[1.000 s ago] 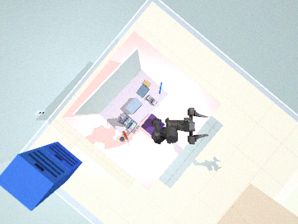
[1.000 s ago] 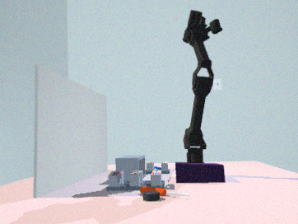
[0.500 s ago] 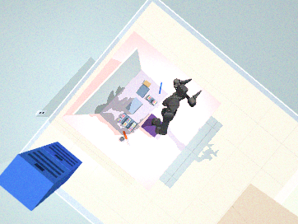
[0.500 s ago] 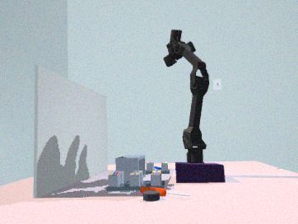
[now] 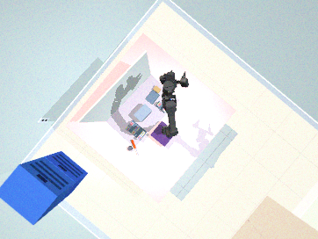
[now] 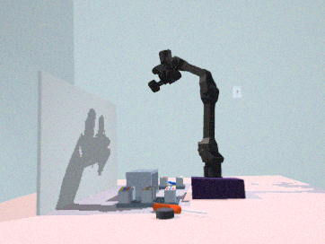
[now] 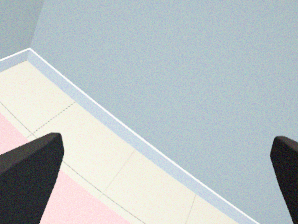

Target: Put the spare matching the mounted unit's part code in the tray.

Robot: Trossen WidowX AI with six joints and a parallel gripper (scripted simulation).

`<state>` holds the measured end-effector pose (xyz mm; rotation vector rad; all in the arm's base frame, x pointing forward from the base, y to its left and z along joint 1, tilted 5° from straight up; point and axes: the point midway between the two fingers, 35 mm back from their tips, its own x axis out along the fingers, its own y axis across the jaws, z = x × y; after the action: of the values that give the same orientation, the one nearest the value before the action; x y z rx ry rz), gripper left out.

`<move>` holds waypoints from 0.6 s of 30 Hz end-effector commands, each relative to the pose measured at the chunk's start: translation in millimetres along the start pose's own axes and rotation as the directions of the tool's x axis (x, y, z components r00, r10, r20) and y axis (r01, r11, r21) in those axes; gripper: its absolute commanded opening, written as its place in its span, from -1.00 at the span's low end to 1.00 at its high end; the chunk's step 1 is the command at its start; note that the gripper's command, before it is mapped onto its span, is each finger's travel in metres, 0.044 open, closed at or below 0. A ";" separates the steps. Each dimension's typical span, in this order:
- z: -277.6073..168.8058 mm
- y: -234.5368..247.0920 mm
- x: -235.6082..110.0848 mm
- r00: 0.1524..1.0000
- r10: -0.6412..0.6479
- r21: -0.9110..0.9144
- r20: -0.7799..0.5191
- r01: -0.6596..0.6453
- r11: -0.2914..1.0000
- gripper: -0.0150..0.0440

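Observation:
My gripper (image 7: pixel 169 147) (image 5: pixel 184 80) (image 6: pixel 156 83) is open and empty. It is raised high above the table, well clear of all parts. The wrist view shows only its two dark fingertips over distant floor and wall. The mounted unit (image 5: pixel 141 112) (image 6: pixel 141 178) is a grey box on the table to the left of the purple arm base (image 5: pixel 161 134) (image 6: pixel 218 187). Several small grey spares with coloured labels (image 5: pixel 136 129) (image 6: pixel 148 194) stand in a group beside it. More small parts (image 5: pixel 154 95) (image 6: pixel 171 182) lie behind the unit. I cannot read any code or pick out the tray.
A tall grey panel (image 5: pixel 132 83) (image 6: pixel 74 143) stands along the table's left side. An orange-handled screwdriver (image 5: pixel 133 144) (image 6: pixel 167 205) and a dark puck (image 5: pixel 130 148) (image 6: pixel 164 213) lie near the front. A blue crate (image 5: pixel 41 182) sits off the table's corner.

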<state>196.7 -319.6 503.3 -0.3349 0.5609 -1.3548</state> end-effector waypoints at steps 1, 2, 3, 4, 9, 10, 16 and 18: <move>-8.5 66.1 4.9 0.982 0.180 -0.045 -0.049 -0.182 0.982 1.00; -11.4 83.4 4.7 0.972 0.225 -0.056 -0.065 -0.229 0.972 1.00; -14.8 100.5 3.7 0.960 0.268 -0.067 -0.083 -0.274 0.959 1.00; -18.5 117.3 2.1 0.945 0.310 -0.076 -0.103 -0.318 0.945 1.00; -42.3 197.2 -15.8 0.844 0.488 -0.110 -0.220 -0.519 0.848 1.00; -48.1 212.0 -21.2 0.819 0.517 -0.115 -0.247 -0.555 0.824 1.00; -90.7 293.8 -65.8 0.638 0.636 -0.118 -0.434 -0.741 0.662 1.00; -107.2 316.2 -84.2 0.571 0.650 -0.111 -0.501 -0.788 0.606 1.00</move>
<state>377.1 -199.0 293.1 -0.0810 1.0491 -0.5814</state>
